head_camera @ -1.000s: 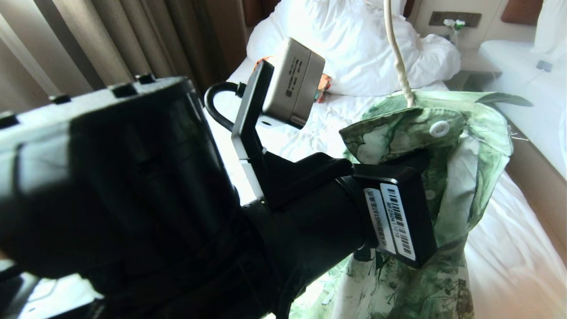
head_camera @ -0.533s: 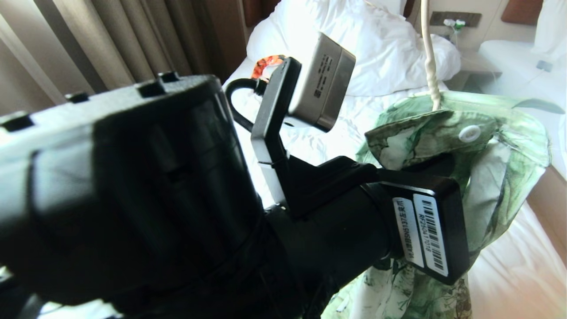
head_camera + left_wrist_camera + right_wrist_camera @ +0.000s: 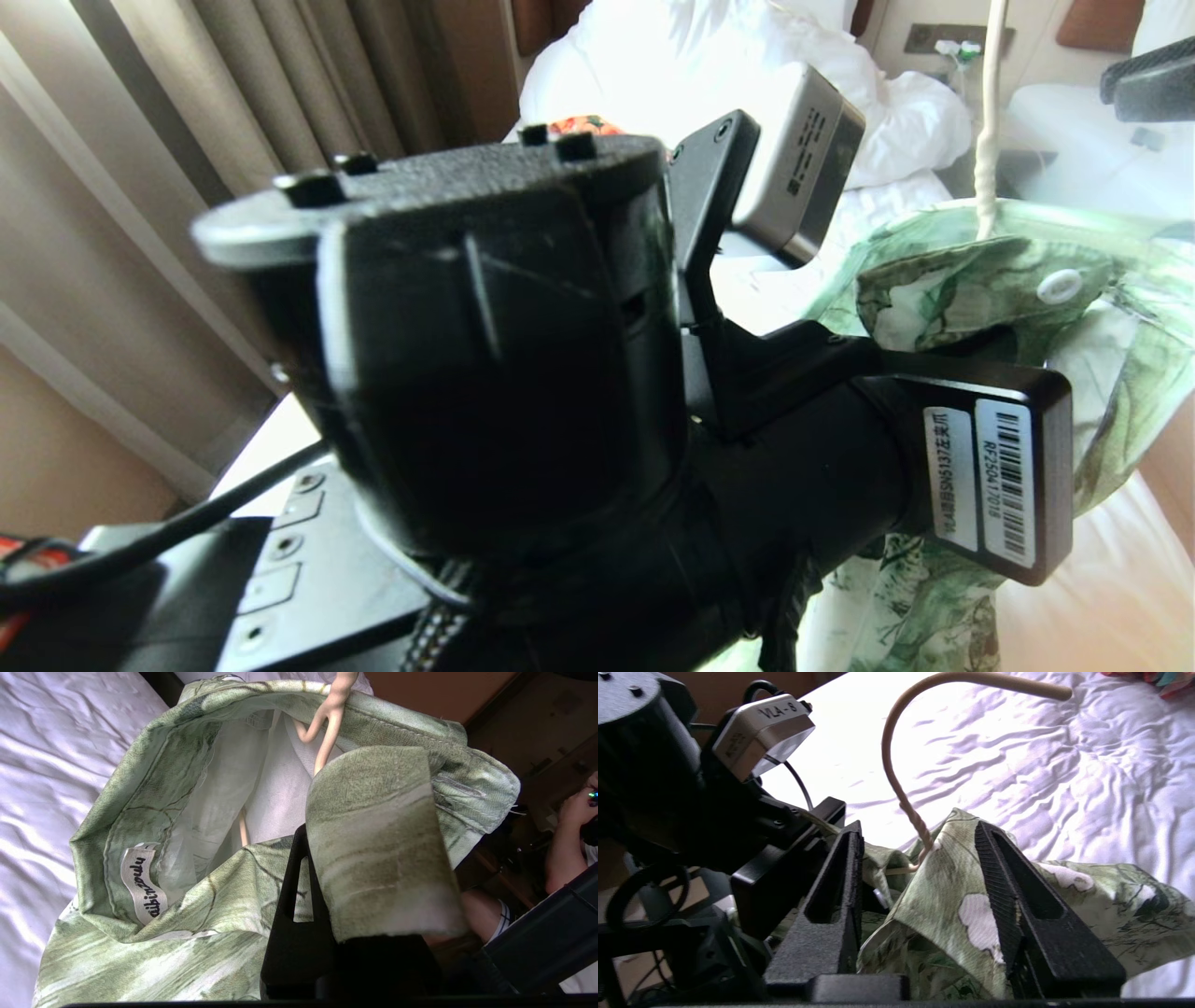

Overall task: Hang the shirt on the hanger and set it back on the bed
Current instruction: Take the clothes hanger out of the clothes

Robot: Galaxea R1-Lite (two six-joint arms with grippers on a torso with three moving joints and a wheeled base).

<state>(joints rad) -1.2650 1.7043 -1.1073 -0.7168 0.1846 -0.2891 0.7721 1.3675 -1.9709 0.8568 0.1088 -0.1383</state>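
Shifted since the earlier frame: left arm and its wrist camera swung toward the right of the head view, and the shirt (image 3: 1102, 308) and hanger (image 3: 986, 140) moved rightward with them. Nearest, left gripper (image 3: 306, 877): fingers narrow, pinched on the shirt's front placket below the collar. Right gripper (image 3: 920, 858): fingers part-open, straddling a raised fold of the shirt at the hanger's twisted neck, no contact evident; only a dark part showed at upper right of the head view. Shirt: draped over the hanger, held above the bed (image 3: 1111, 597), collar open, label visible inside. Advised handling: keep the placket pinch firm, seat the collar evenly round the neck, then lower flat. Beyond: orange patterned garment (image 3: 583, 123) and bunched duvet (image 3: 896, 103), upper centre. Room: bare sheet at lower right; bed edge close at far right.
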